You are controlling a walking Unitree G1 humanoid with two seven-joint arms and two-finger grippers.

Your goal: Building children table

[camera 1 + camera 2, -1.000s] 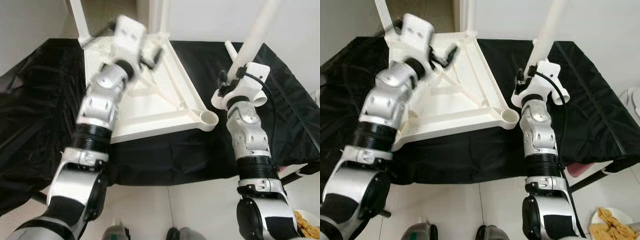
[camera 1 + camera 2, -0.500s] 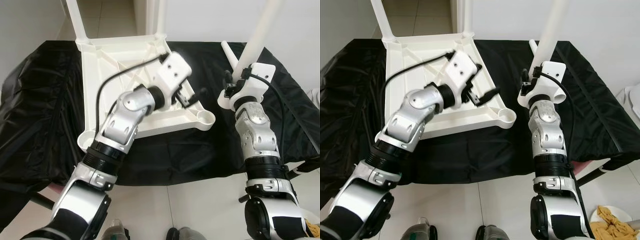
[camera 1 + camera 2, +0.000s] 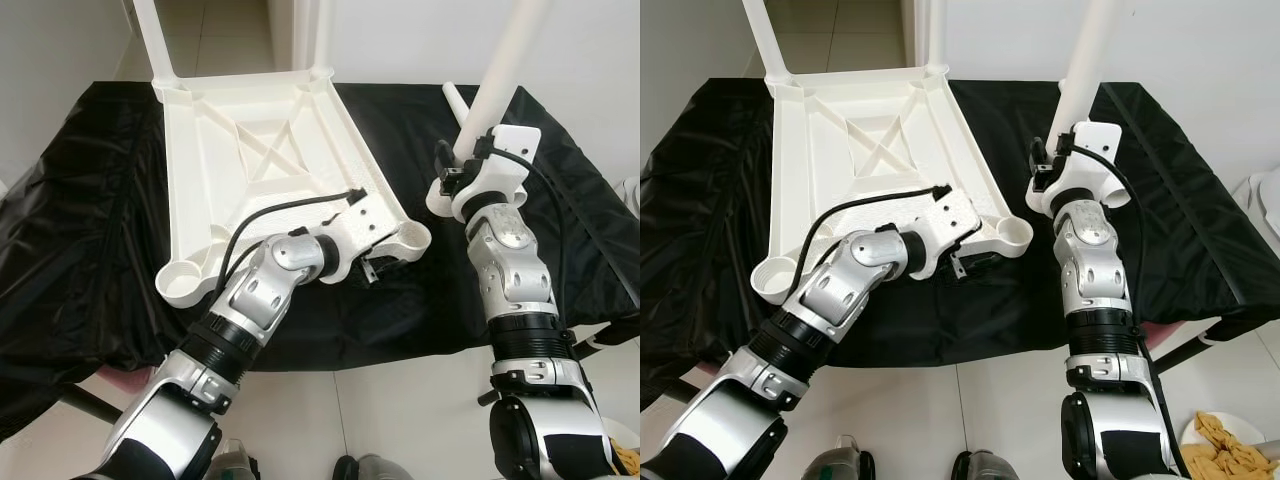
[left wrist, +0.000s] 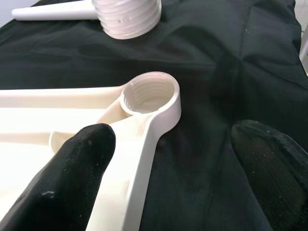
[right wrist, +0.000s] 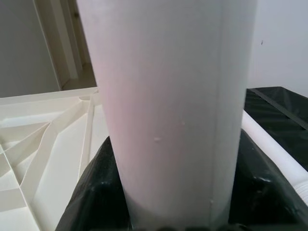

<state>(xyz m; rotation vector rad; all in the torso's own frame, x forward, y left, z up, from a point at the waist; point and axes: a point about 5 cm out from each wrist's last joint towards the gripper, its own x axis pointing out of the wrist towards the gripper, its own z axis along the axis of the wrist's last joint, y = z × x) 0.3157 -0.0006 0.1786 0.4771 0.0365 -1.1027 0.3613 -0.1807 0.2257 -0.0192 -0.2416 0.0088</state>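
Black cloth covers the counter edge to edge, hanging over the near edge w/ wrinkles on the left side. White tabletop lies upside down on it, ribs up, taking most of the left-centre; two legs already stand at its far corners, e.g. far-left leg. Near-left socket sits close to the counter's near edge. Near-right threaded socket is open at the tabletop's right corner, w/ a strip of bare cloth between it & the right arm. Left tool is right at that corner, just below the socket; fingers spread wide apart, one over the tabletop rim, other over bare cloth, holding nothing. Right tool is clamped on a white leg, held upright & slightly tilted above the cloth, right of the socket, not touching it. A spare leg lies flat on the cloth behind, its end next to the held one. Bare black cloth further right.
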